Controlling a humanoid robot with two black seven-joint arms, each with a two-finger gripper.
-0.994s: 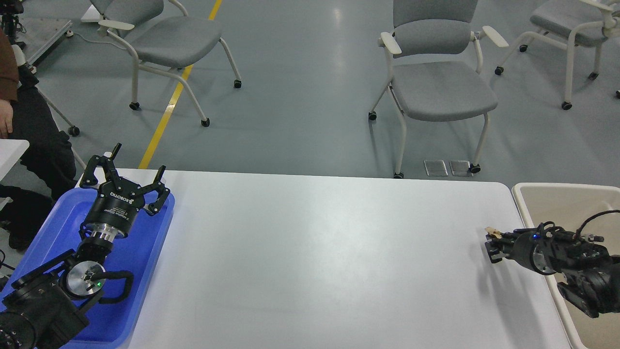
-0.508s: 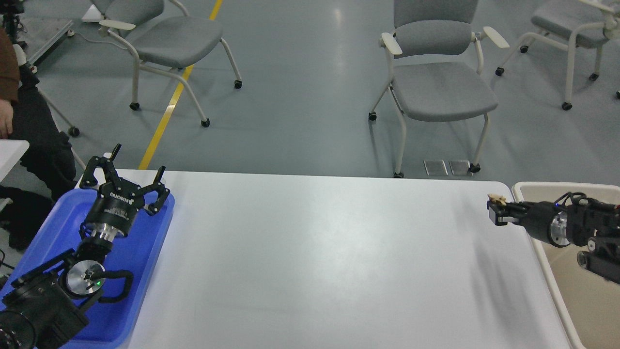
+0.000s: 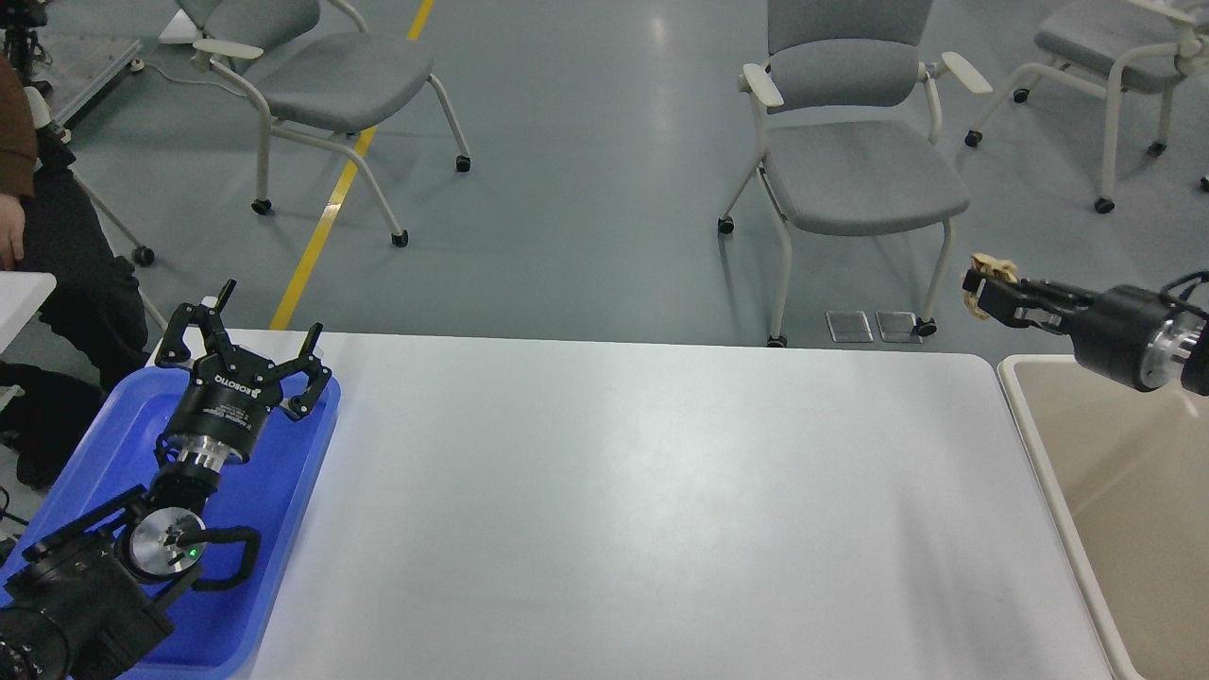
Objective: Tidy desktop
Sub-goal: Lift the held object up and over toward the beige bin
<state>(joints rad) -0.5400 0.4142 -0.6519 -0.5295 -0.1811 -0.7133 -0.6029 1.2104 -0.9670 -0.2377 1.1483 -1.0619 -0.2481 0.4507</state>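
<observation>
The white desktop (image 3: 642, 510) fills the middle of the head view and nothing lies on its bare top. My left gripper (image 3: 269, 331) is open and empty, held over the far end of the blue tray (image 3: 274, 501) at the desktop's left edge. My right gripper (image 3: 982, 283) is raised high at the right, above and beyond the desktop's far right corner. It is shut on a small beige crumpled scrap (image 3: 990, 269) that sticks out at its fingertips.
A beige bin (image 3: 1115, 472) stands against the desktop's right edge, below my right arm. Grey chairs (image 3: 850, 142) stand on the floor beyond the desktop. A seated person (image 3: 38, 236) is at the far left.
My right gripper has risen from just above the desktop's right side to high above its far right corner, still carrying the beige scrap. The left arm has not moved.
</observation>
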